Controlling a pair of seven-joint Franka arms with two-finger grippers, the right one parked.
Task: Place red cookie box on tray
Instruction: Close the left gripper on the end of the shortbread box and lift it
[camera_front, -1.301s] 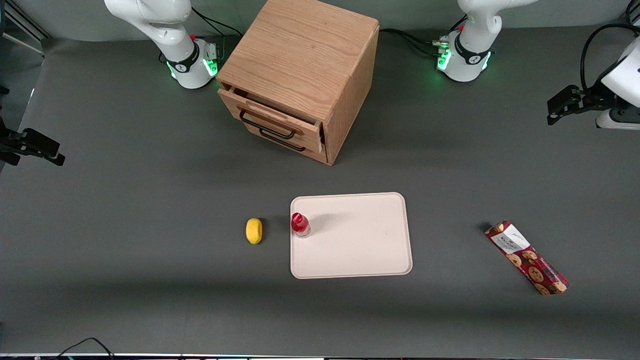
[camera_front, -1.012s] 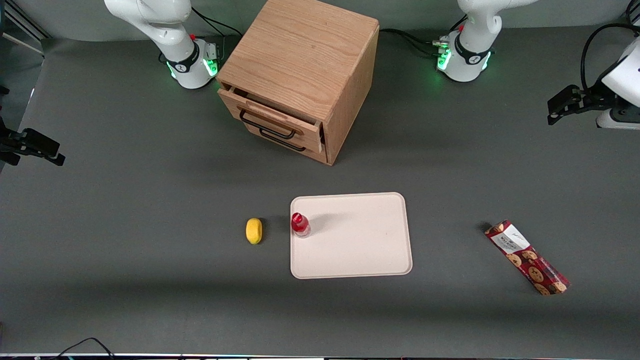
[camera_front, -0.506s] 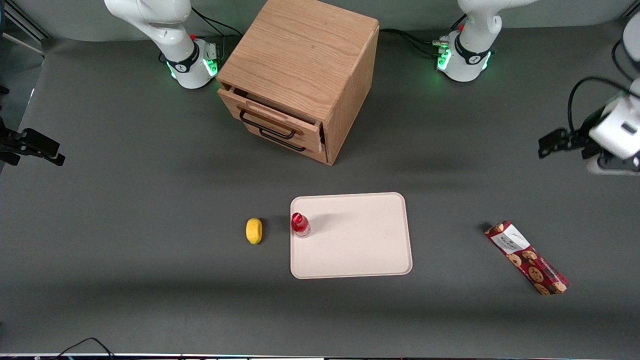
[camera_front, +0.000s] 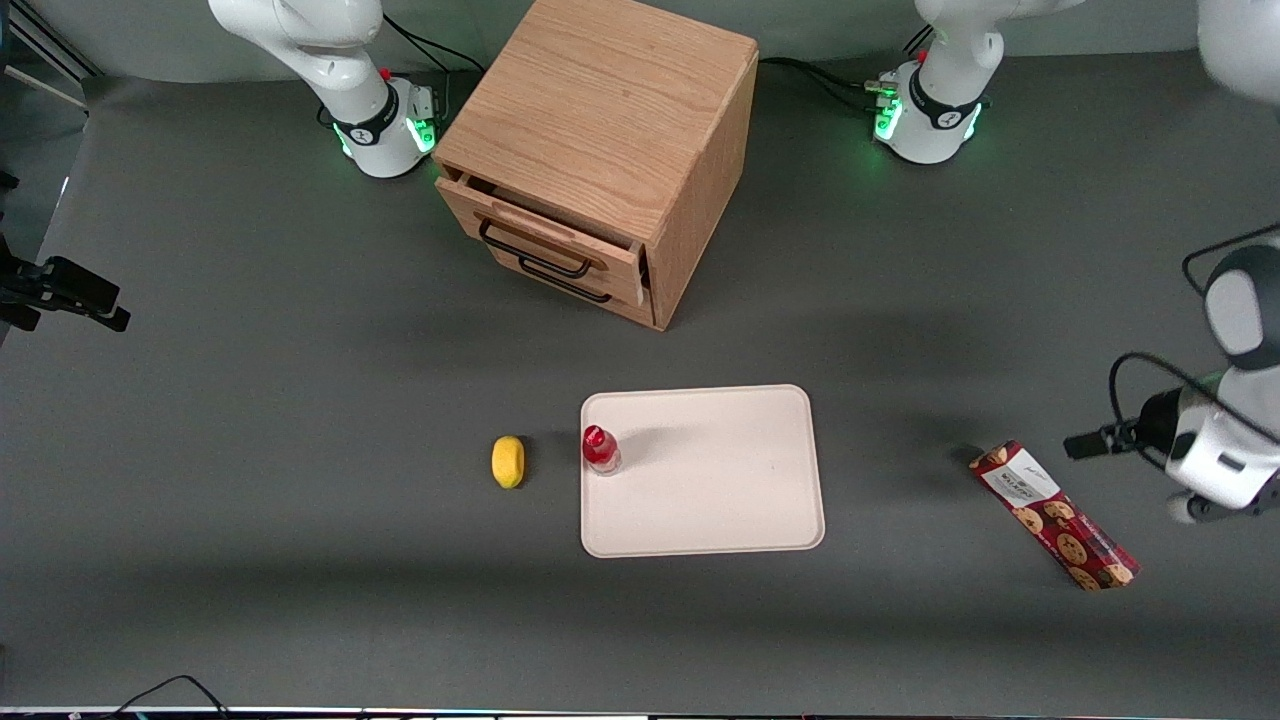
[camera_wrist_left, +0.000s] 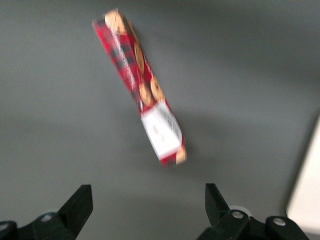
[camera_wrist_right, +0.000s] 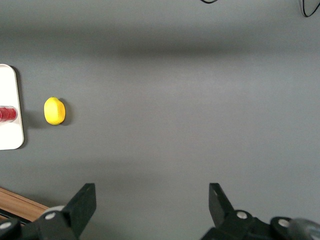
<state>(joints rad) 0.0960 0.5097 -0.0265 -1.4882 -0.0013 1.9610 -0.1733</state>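
Gripper (camera_wrist_left: 145, 202), fingers apart and empty, dropped toward front camera to just beside red cookie box (camera_front: 1054, 516), box lying flat on table (camera_front: 250, 480), well apart from tray (camera_front: 760, 520) toward working arm's end; approach under way, grasp not yet made.

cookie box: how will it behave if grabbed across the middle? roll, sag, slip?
Red cookie box lies flat, long and narrow: unlikely to roll, may pivot if gripped off-centre. Printed wrap looks glossy, possibly slippery. Gripper, open, hangs above it.
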